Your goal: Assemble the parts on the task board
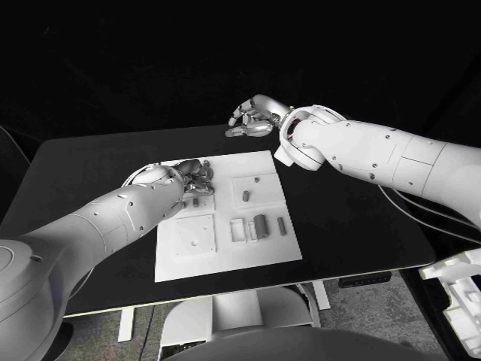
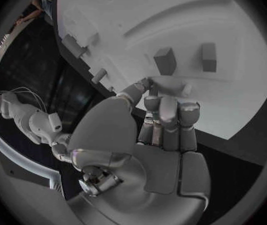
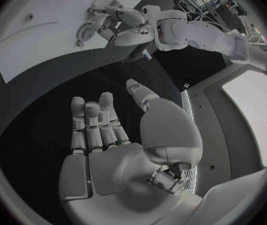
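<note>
- the left hand (image 1: 189, 174) rests at the far left corner of the task board (image 1: 225, 256), its fingers (image 2: 169, 116) curled down onto the white plate; whether they pinch a part there, the pictures do not settle.
- in the left wrist view the fingertips touch the board's surface beside a small round fitting (image 2: 185, 90), with two dark block-shaped parts (image 2: 165, 61) standing just beyond them on the plate.
- the right hand (image 1: 254, 118) hangs over the far edge of the black tabletop (image 1: 349, 218), well apart from the board; its fingers (image 3: 96, 122) are partly curled and close together, the palm bare, grasping nothing.
- the task board lies in the middle of the tabletop, a white plate with raised square fields.
- one grey part (image 1: 246, 195) lies in the upper right field; a taller grey part (image 1: 261, 226) stands near the right edge beside a smaller one (image 1: 282, 223).
- another small part (image 1: 194, 201) sits just below the left hand, close to the wrist.
</note>
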Robot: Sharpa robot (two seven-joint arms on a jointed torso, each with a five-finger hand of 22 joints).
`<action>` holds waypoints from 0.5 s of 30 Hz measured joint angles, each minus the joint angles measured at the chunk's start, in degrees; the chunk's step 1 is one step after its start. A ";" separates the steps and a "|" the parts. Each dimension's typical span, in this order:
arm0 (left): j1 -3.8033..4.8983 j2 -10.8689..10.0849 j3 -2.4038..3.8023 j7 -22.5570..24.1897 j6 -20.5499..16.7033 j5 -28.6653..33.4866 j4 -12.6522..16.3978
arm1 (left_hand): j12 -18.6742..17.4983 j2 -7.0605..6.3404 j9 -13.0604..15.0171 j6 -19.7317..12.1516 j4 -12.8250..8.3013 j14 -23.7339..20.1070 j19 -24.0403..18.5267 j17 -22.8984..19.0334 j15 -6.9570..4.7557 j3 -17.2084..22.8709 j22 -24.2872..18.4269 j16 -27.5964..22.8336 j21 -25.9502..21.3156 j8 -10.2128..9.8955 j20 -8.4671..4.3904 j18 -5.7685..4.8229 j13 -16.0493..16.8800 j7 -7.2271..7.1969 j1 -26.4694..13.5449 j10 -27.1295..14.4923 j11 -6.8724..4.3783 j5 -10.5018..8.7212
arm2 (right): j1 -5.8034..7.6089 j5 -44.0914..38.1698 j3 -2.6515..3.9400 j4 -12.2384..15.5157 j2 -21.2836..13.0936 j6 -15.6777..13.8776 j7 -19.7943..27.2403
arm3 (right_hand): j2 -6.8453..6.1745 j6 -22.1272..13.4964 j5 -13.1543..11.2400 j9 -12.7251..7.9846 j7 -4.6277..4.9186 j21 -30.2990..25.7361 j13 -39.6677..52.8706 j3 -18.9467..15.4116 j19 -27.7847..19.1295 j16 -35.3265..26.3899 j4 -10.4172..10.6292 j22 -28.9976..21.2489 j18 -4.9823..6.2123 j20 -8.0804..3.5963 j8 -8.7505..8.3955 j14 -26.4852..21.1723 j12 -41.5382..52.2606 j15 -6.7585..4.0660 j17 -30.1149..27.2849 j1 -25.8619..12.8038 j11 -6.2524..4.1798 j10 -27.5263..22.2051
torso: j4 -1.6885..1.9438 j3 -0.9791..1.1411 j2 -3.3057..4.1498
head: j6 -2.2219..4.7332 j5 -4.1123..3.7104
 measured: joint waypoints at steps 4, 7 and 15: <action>0.00 0.00 0.00 0.15 0.00 0.04 -0.04 | 0.00 0.31 0.06 0.09 -0.20 -0.12 -0.20 0.00 -0.12 0.52 0.02 0.23 0.00 0.23 0.20 0.03 0.00 0.05 0.31 0.00 0.00 0.00 | 0.00 0.00 0.00 0.00 -0.01 0.00 0.00 | 0.00 0.00 0.00 0.00 0.00 0.00 0.00 0.00 0.00 0.00 0.00 0.00 0.00 0.00 0.00 0.00 0.00 0.00 -0.04 0.00 0.00 0.00 | 0.01 0.00 0.00 | 0.00 0.01; 0.00 0.00 0.01 0.22 -0.04 0.07 -0.15 | 0.00 0.45 0.20 0.12 -0.22 -0.20 -0.32 0.00 -0.20 0.62 0.02 0.23 0.00 0.46 0.08 0.04 0.00 0.04 0.45 0.00 0.00 0.00 | 0.01 0.00 0.00 0.00 -0.06 0.00 -0.01 | 0.00 0.00 0.00 0.00 0.00 0.00 0.00 0.00 0.00 0.00 0.00 0.00 0.00 0.00 0.00 0.00 0.00 0.00 -0.04 0.00 0.00 0.00 | 0.02 0.00 0.00 | -0.01 0.01; 0.00 -0.12 0.01 0.24 -0.17 0.10 -0.45 | 0.00 0.45 0.14 0.29 -0.36 -0.21 -0.43 -0.01 -0.20 0.76 0.01 0.23 0.00 0.49 -0.01 0.04 0.00 0.06 0.45 0.00 0.00 0.00 | 0.01 0.00 0.00 0.02 -0.14 0.01 -0.02 | 0.00 0.00 0.00 -0.01 0.00 0.00 0.00 0.00 0.00 0.00 0.00 0.00 -0.01 0.00 0.00 0.00 0.00 0.00 -0.03 0.00 0.00 0.00 | 0.06 0.00 -0.01 | -0.01 0.03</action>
